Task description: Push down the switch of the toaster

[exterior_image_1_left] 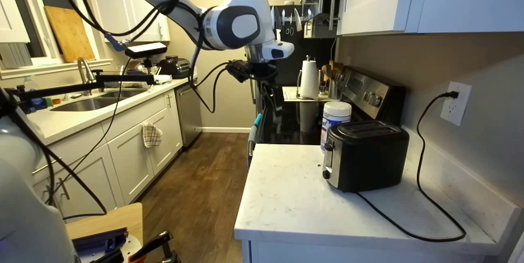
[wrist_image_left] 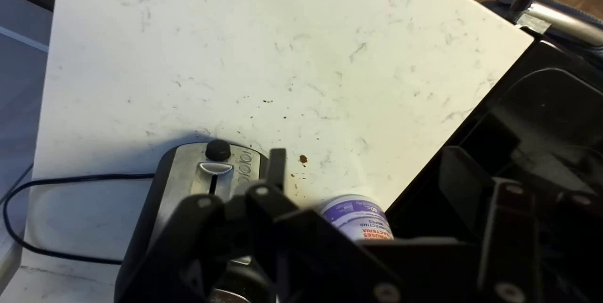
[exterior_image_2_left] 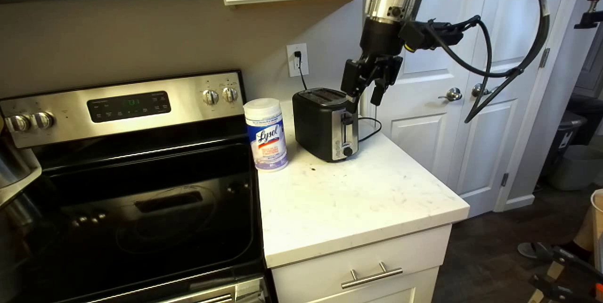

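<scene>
My gripper hung in the air pointing downward, its jaws spread wide. The black-and-silver toaster stood upright on a white marbled counter, outside the gap between my jaws, off to one side. Its black lever sat high on the silver end panel. In an exterior view, one of my fingertips overlapped the toaster's top corner, just above that lever; in an exterior view that also showed the sink, clear space separated my jaws from the toaster. Its black power cord was plugged into a wall outlet. In the wrist view, the toaster filled the lower left, its round black dial in plain sight and its panel partly covered by the nearer of my two fingers; the lever I could not make out there. A white wipes canister with a purple label band showed between those fingers; it stood on the counter just beside the toaster, next to the black stove that bordered the counter.
</scene>
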